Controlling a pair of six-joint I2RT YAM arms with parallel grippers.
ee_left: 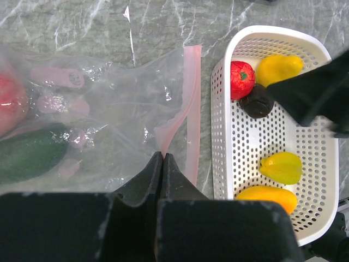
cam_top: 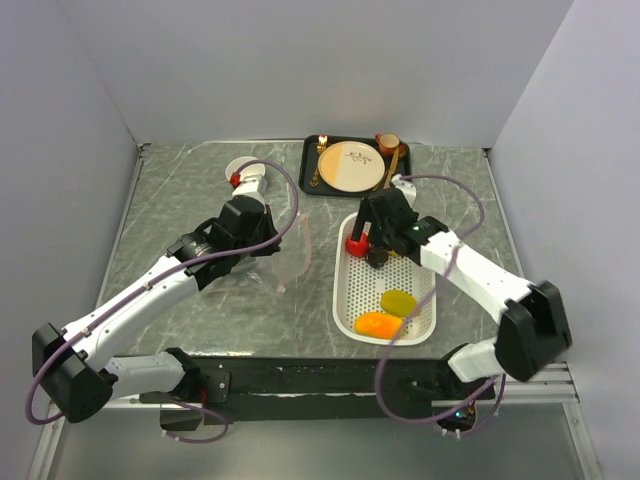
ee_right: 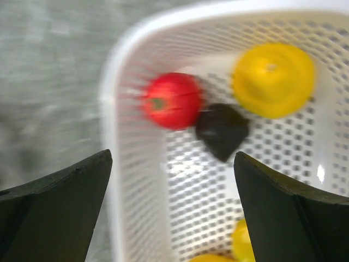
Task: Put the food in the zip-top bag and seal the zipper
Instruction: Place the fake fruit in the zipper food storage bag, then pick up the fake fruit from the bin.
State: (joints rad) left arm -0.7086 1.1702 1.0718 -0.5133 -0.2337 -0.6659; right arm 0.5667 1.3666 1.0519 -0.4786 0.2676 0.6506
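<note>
Zip-top bag (ee_left: pixel 109 109): centre-left of the left wrist view, some food already inside.
Left gripper (ee_left: pixel 162 164): fingers pressed together, apparently pinching the zipper (ee_left: pixel 192 93).
Right gripper (ee_right: pixel 173 158): fingers spread above the white basket (ee_right: pixel 117 164), over the red fruit (ee_right: pixel 172 101) and dark avocado (ee_right: pixel 221 131).
Advice: descend straight and straddle one piece only.

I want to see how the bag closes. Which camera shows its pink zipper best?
The left wrist view: the zipper runs close and sharp along the bag mouth, one fold pinched in the left gripper. The top external view shows only a faint thin line. The right wrist view misses it, showing just the basket.
</note>
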